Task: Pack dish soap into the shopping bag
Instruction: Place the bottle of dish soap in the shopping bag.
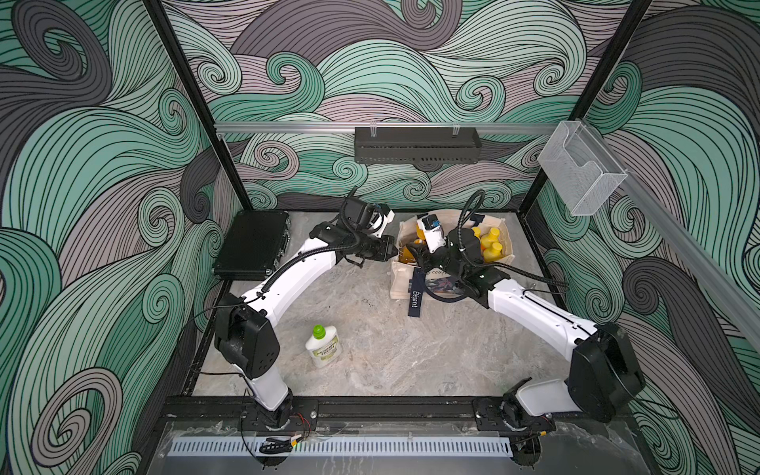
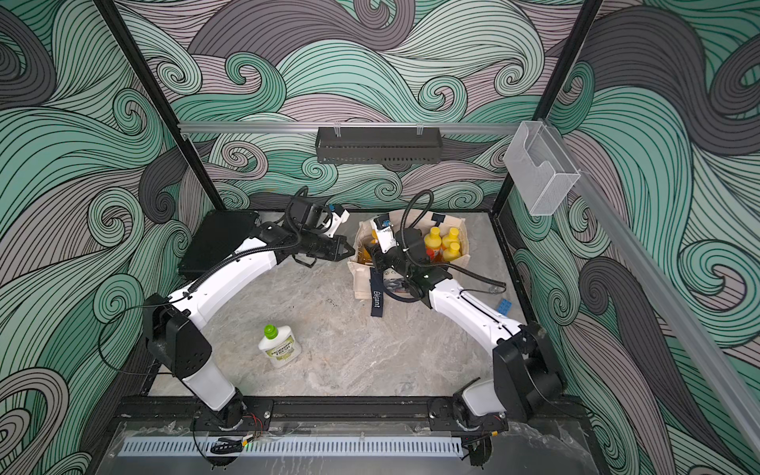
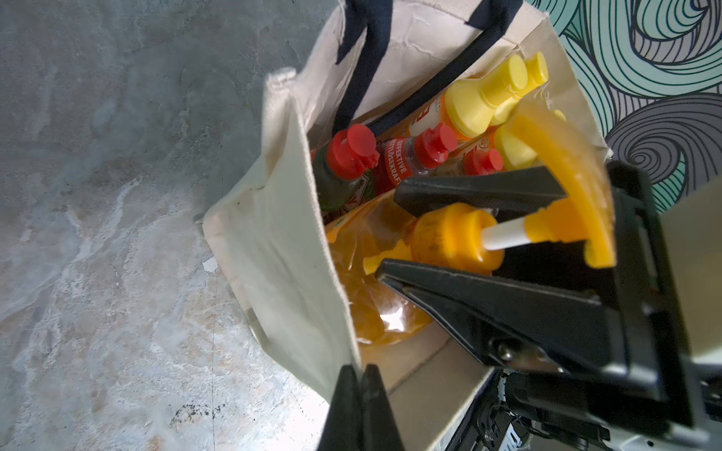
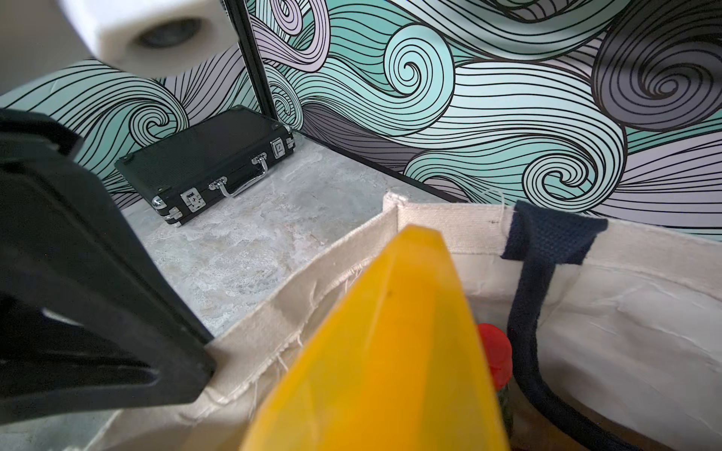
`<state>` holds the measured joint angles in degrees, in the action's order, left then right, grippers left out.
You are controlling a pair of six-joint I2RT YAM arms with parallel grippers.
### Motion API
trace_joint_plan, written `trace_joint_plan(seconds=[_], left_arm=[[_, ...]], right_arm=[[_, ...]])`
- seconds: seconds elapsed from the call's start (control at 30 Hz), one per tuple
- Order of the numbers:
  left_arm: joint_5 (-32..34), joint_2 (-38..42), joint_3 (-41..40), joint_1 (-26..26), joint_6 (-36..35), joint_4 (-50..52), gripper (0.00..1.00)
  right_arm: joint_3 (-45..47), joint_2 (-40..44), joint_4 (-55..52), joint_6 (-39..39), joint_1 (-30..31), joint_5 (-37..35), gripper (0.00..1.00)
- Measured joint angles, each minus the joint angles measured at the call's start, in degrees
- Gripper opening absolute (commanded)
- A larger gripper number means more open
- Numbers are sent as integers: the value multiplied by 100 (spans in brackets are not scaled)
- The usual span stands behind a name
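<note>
The cream canvas shopping bag (image 3: 281, 234), navy-handled, stands open at the back of the table (image 1: 411, 349), right of centre, holding red-capped bottles (image 3: 353, 150) and yellow-capped bottles (image 3: 480, 101). The left gripper (image 3: 361, 371) pinches its rim, fingers fully together. The right gripper (image 3: 394, 234) clamps the collar of the tall orange pump bottle (image 3: 453, 238), tilted inside the bag. A white green-capped bottle (image 1: 323, 345) stands apart, near the front.
</note>
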<state>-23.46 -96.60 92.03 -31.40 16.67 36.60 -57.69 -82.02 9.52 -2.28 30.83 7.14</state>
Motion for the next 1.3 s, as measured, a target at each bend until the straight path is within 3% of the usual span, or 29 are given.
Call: trace_joint_plan(seconds=[0.4, 0.5, 0.67, 1.0, 1.3], left_arm=[[35, -61, 122, -2, -66, 125, 0], [37, -92, 173, -11, -72, 157, 10], [94, -96, 321, -13, -87, 168, 11], [146, -107, 387, -13, -107, 166, 10], [184, -107, 380, 2, -107, 160, 8]], right_arm=[[-306, -227, -619, -52, -9, -155, 0], [-328, -227, -737, -57, -9, -199, 13], [-501, -260, -1060, -83, -9, -221, 40], [-1222, -341, -1329, -153, 24, -157, 56], [-1388, -341, -1421, -216, 46, -116, 57]])
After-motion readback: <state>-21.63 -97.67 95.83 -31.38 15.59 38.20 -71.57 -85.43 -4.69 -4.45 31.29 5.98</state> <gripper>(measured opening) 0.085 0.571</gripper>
